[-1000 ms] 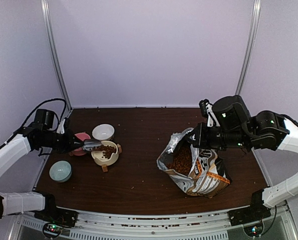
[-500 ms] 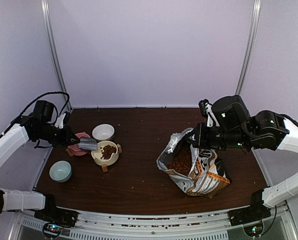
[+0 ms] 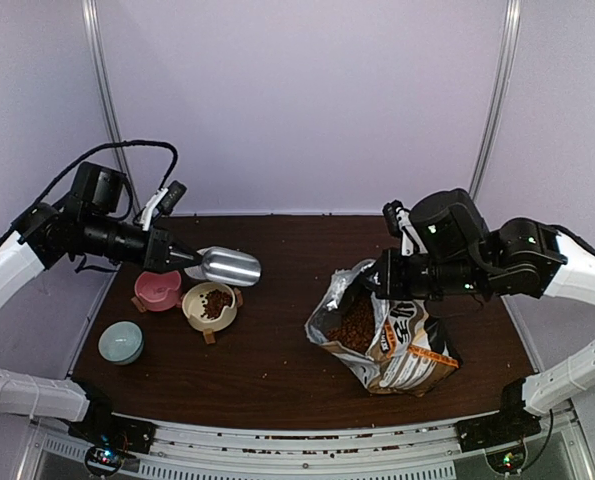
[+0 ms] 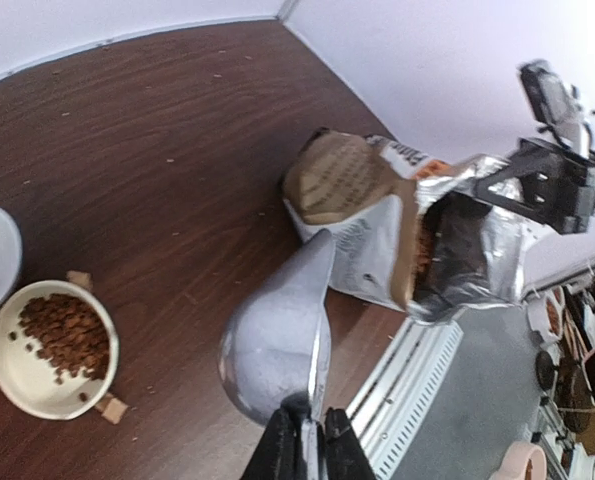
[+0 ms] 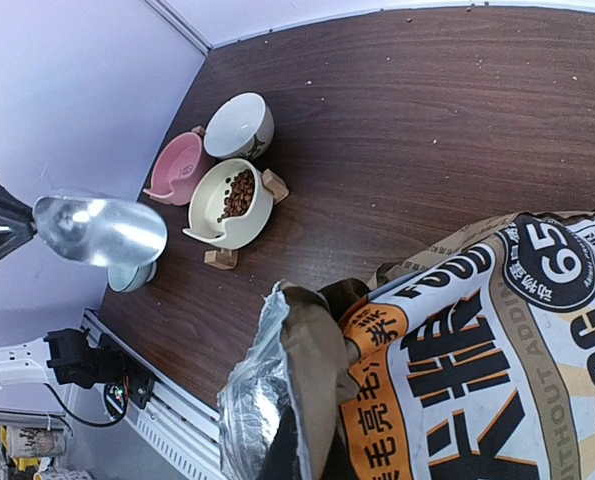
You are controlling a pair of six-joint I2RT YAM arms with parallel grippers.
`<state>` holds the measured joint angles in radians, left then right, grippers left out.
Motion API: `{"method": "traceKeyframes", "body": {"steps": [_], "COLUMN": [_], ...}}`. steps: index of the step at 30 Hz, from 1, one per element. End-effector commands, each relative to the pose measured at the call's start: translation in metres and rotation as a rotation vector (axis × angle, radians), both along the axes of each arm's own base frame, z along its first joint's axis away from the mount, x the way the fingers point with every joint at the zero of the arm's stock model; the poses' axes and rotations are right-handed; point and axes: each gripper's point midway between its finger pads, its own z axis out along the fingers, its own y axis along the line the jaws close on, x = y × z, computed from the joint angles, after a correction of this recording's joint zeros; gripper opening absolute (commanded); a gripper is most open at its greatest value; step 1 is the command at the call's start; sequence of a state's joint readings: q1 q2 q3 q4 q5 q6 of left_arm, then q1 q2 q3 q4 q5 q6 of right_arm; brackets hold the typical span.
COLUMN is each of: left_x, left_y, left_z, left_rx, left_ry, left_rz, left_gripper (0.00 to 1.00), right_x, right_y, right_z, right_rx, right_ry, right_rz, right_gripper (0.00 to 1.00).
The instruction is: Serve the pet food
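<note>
top external: pet food (image 3: 215,299) in cream bowl (image 3: 198,319) just below left claw (image 3: 184,262) pinching scoop (image 3: 232,266); right claw (image 3: 376,282) pinching bag (image 3: 417,352) rim.

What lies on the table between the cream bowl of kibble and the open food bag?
Only bare dark tabletop; nothing stands between the cream bowl and the bag. The top view shows it plainly, and the right wrist view agrees.

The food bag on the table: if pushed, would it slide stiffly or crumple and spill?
Probably crumple: the bag is creased on top where the right pincer pinches it. The kibble inside likely makes it bottom-heavy, so it may slump rather than slide. Its open mouth could spill.
</note>
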<state>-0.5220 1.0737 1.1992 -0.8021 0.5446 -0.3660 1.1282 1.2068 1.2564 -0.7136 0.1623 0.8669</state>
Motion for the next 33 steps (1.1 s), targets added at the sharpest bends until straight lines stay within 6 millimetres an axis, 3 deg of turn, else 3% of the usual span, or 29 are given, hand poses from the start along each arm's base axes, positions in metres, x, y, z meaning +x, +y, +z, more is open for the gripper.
{"method": "traceKeyframes", "body": {"steps": [1, 7, 13, 18, 21, 26, 30, 33], "left_x": [-0.031, -0.065, -0.079, -0.077, -0.076, -0.057, -0.050, -0.049], "left_y": [-0.040, -0.063, -0.086, -0.103, -0.118, -0.129, -0.140, -0.147], "left_z": [0.031, 0.034, 0.009, -0.033, -0.045, -0.071, -0.082, -0.074], "left_rx": [-0.128, -0.188, -0.165, -0.103, -0.090, 0.024, 0.105, 0.167], "left_ry": [-0.023, 0.007, 0.045, 0.095, 0.085, 0.006, -0.059, -0.134], "left_rz": [-0.149, -0.210, -0.200, -0.122, -0.075, 0.102, 0.190, 0.238], "left_gripper": [0.00, 0.00, 0.00, 0.00, 0.00, 0.00, 0.00, 0.00], "right_x": [-0.001, -0.006, -0.013, -0.023, -0.029, -0.034, -0.037, -0.039], "right_y": [0.014, 0.025, 0.039, 0.057, 0.069, 0.085, 0.087, 0.084], "right_z": [0.014, 0.004, -0.010, -0.020, -0.023, -0.022, -0.022, -0.019], "right_rx": [0.042, 0.025, 0.009, -0.004, -0.005, 0.003, 0.010, 0.003], "right_ry": [-0.020, -0.007, 0.017, 0.035, 0.038, 0.031, 0.030, 0.027], "right_rz": [0.030, 0.051, 0.068, 0.100, 0.127, 0.162, 0.177, 0.188], "right_gripper": [0.00, 0.00, 0.00, 0.00, 0.00, 0.00, 0.00, 0.00]}}
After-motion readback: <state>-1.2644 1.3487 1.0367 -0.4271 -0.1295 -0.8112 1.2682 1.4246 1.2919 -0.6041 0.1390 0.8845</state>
